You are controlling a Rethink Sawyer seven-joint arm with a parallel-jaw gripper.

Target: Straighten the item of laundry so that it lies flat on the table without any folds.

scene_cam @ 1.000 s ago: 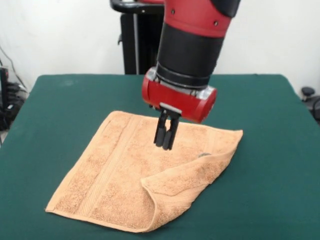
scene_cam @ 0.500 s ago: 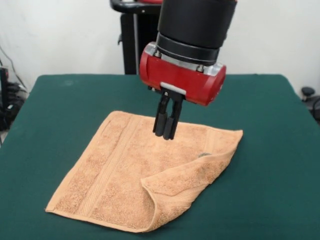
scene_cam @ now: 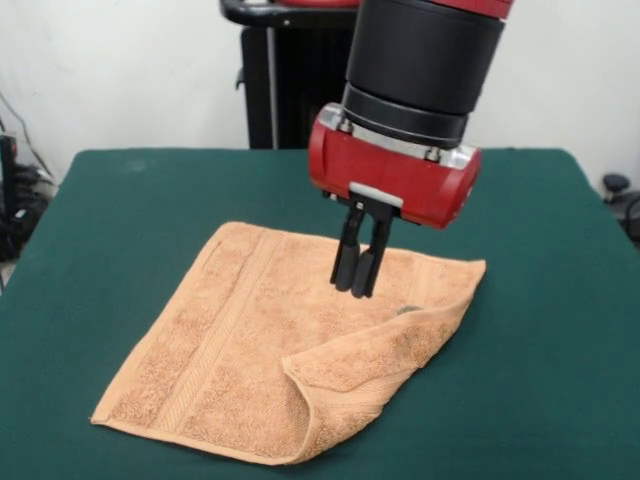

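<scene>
Pincer (scene_cam: 357, 289) closed and empty, hovering over the towel (scene_cam: 250, 350), which lay mid-bench (scene_cam: 120, 200) with one corner folded over toward the front edge. Risk there: fingers shut could slide across the fold, bunching it instead of catching it.

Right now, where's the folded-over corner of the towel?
In the front view, the folded corner lies on the towel at its near right side, below and just right of the gripper, toward the table edge nearest the camera.
</scene>
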